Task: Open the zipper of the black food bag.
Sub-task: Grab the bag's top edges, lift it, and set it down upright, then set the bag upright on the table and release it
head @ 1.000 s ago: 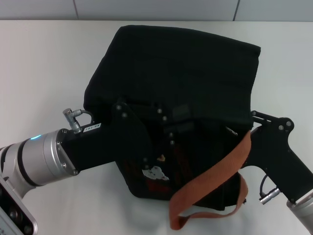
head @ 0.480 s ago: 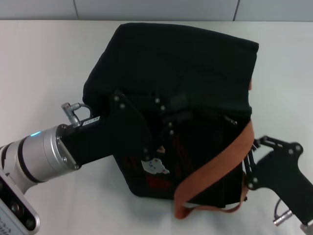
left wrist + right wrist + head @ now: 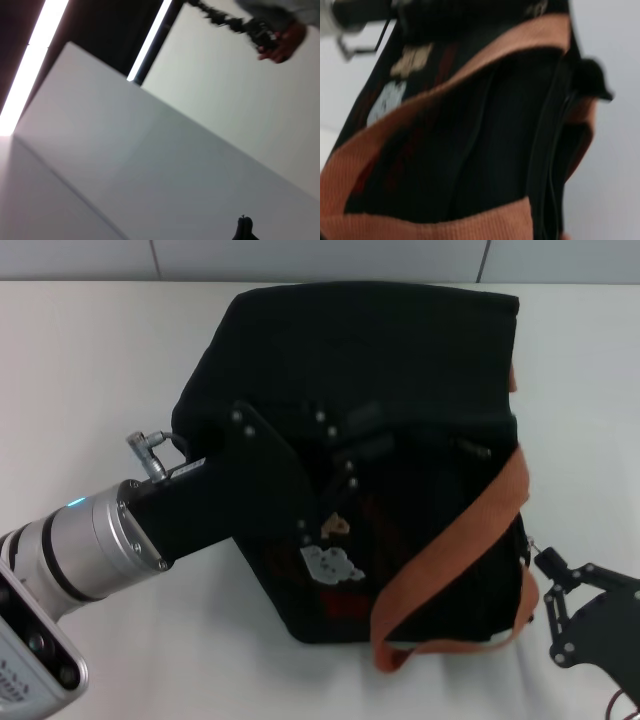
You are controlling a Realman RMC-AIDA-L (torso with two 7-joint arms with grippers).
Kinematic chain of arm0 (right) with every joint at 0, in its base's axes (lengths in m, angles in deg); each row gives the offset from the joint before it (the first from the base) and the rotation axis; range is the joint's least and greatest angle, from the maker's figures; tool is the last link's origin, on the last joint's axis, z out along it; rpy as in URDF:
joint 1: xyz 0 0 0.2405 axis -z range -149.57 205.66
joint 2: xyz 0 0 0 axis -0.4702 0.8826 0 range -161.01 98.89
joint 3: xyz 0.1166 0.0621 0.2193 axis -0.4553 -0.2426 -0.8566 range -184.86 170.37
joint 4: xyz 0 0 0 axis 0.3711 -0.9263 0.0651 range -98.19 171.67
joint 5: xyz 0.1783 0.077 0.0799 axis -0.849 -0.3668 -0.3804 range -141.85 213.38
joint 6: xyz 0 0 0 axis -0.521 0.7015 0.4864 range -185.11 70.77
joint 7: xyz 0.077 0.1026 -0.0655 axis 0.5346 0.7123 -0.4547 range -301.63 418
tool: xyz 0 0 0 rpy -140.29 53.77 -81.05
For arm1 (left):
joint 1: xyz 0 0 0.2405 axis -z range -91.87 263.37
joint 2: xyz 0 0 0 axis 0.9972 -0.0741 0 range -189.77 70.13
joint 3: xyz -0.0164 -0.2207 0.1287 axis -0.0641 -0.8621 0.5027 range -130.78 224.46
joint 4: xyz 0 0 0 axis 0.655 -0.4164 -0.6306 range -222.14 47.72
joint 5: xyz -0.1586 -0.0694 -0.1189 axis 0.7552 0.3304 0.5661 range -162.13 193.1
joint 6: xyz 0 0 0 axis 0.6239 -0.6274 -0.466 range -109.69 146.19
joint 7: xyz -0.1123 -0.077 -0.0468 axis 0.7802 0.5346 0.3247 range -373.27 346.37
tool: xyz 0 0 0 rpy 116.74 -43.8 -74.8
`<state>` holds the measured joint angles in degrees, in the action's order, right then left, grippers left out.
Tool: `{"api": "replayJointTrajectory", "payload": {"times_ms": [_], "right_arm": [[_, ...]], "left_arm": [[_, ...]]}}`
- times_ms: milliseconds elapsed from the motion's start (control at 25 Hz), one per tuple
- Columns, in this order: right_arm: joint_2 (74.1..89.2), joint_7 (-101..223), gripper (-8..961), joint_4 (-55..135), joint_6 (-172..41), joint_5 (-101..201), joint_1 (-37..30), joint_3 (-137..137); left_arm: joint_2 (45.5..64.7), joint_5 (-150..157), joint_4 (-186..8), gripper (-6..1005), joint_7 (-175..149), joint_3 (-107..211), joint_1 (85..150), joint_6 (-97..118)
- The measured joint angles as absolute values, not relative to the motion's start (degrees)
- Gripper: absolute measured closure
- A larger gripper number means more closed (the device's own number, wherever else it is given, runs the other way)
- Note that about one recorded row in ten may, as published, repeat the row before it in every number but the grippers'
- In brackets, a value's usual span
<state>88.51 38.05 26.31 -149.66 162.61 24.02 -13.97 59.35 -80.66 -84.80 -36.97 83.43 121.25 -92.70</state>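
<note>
One black food bag (image 3: 400, 370), one orange strap (image 3: 455, 540), two bear patches (image 3: 333, 562), two arms (image 3: 100, 540).

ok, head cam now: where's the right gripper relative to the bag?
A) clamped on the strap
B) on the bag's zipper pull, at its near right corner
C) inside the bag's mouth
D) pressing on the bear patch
B: the right gripper holds the bag's zipper pull, just past its near right corner, touching neither the strap nor the bear patch; the left gripper lies on the bag.
</note>
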Motion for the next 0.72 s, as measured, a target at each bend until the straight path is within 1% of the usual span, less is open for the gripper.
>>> {"api": "replayJointTrajectory", "payload": {"times_ms": [160, 280, 520, 720], "right_arm": [[88.69, 39.24, 938, 25.37, -155.33, 160.89, 25.24, -16.35], [88.60, 40.66, 936, 24.82, -159.45, 159.30, 25.54, -17.10], [88.29, 56.00, 692, 28.89, -170.49, 158.80, 24.50, -17.60], [88.19, 72.98, 464, 37.69, -175.46, 162.09, 20.12, -14.92]], "left_arm": [[59.35, -80.65, -81.15, 904, -32.97, 77.64, 121.07, -91.86], [59.36, -80.72, -75.72, 904, -27.14, 67.45, 117.40, -88.32], [59.35, -80.85, -75.66, 903, -15.41, 64.14, 111.05, -85.18], [59.35, -80.93, -75.76, 903, -12.76, 67.01, 106.18, -79.66]]}}
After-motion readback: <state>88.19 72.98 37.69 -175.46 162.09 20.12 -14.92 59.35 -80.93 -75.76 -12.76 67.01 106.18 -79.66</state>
